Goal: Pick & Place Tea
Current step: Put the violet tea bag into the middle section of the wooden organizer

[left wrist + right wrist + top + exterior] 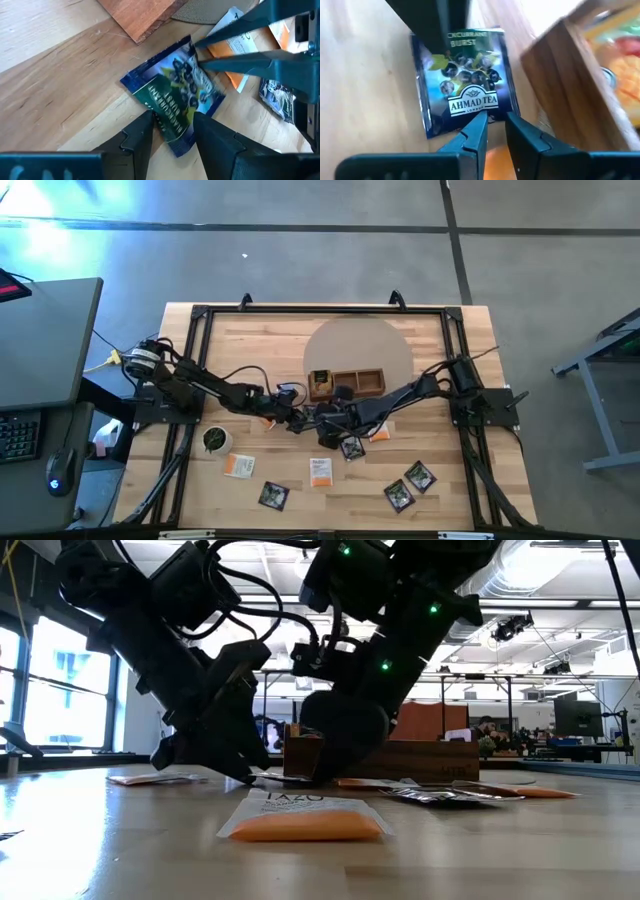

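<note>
1. At the table's middle, just in front of the wooden tray [345,383], both grippers meet over one dark blue tea packet [462,80] lying flat on the wood
2. The left gripper [172,132] has its fingers spread either side of one packet edge, not visibly clamping it
3. The right gripper [492,131] reaches the opposite edge, its fingers slightly parted at the packet's rim; whether they grip it I cannot tell
4. Other tea packets [320,472] lie scattered along the table's front half, near a small potted plant
</note>
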Controlling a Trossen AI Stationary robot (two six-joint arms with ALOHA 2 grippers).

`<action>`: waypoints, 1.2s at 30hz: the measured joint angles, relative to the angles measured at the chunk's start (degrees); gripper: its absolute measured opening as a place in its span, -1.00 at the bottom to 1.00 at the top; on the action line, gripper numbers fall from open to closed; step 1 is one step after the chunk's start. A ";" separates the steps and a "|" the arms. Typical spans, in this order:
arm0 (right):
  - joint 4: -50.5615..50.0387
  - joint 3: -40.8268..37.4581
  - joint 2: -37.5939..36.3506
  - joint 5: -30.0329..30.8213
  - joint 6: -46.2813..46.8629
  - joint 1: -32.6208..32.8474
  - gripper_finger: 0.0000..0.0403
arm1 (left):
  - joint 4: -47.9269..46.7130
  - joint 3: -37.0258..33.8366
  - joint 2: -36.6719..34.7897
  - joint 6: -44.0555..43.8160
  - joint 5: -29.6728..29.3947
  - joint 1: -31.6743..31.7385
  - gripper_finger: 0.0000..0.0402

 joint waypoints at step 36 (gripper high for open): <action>-39.94 -0.26 -23.24 -1.30 14.30 9.01 -0.99 | -32.95 35.61 1.79 52.04 -11.84 1.77 -0.98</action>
